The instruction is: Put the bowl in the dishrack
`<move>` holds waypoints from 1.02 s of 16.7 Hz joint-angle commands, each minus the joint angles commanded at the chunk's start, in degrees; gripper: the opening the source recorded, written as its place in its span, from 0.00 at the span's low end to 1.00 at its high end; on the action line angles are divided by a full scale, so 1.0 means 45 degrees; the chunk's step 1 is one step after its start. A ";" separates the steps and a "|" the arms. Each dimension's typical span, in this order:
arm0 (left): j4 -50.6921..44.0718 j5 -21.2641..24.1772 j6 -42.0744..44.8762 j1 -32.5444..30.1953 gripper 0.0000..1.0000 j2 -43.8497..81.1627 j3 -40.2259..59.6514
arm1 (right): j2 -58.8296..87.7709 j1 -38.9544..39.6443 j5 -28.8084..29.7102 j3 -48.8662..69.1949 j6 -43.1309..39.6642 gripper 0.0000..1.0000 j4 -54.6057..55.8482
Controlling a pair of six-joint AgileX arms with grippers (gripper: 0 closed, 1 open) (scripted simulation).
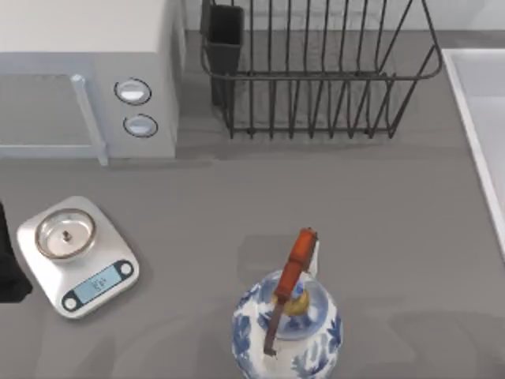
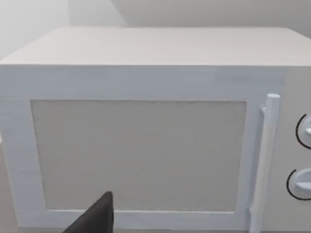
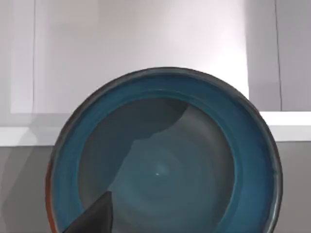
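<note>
Top view gives you the dishrack point(image 1: 316, 71) as the landmark: dark wire bars at the far edge of the grey table point(image 1: 379, 221), black utensil cup point(image 1: 225, 39) at its left corner. Left of the dishrack, just beside that cup, sits the white microwave point(image 1: 87, 71) with 2 round knobs point(image 1: 132, 91). Well in front of the dishrack, near the front edge, stands the blue-and-white pot point(image 1: 288, 328) with its red-brown handle point(image 1: 293, 264) tilted up. The kitchen scale point(image 1: 77, 254) with a round steel plate point(image 1: 66, 234) is far to the front-left of the dishrack. A dark bit of the left arm point(image 1: 9, 268) shows at the left edge, touching nothing.

Left wrist view faces the microwave door point(image 2: 138, 155) and its handle bar point(image 2: 265, 160); 1 dark fingertip point(image 2: 97, 218) shows. You cannot tell how the left jaws stand.

Right wrist view looks straight into the teal-blue bowl point(image 3: 233, 121), rim toward the camera, with 1 dark fingertip point(image 3: 95, 216) in front of it. You cannot tell whether the right jaws grip it, nor the bowl's place relative to the dishrack.
</note>
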 joint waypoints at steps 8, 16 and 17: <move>0.0000 0.0000 0.0000 0.0000 1.00 0.0000 0.0000 | 0.5907 -0.2377 -0.0151 0.4732 -0.2279 1.00 -0.4193; 0.0000 0.0000 0.0000 0.0000 1.00 0.0000 0.0000 | 0.6299 -0.2472 -0.0154 0.4869 -0.2383 1.00 -0.4219; 0.0000 0.0000 0.0000 0.0000 1.00 0.0000 0.0000 | 0.6426 -0.2458 -0.0154 0.4661 -0.2353 1.00 -0.3923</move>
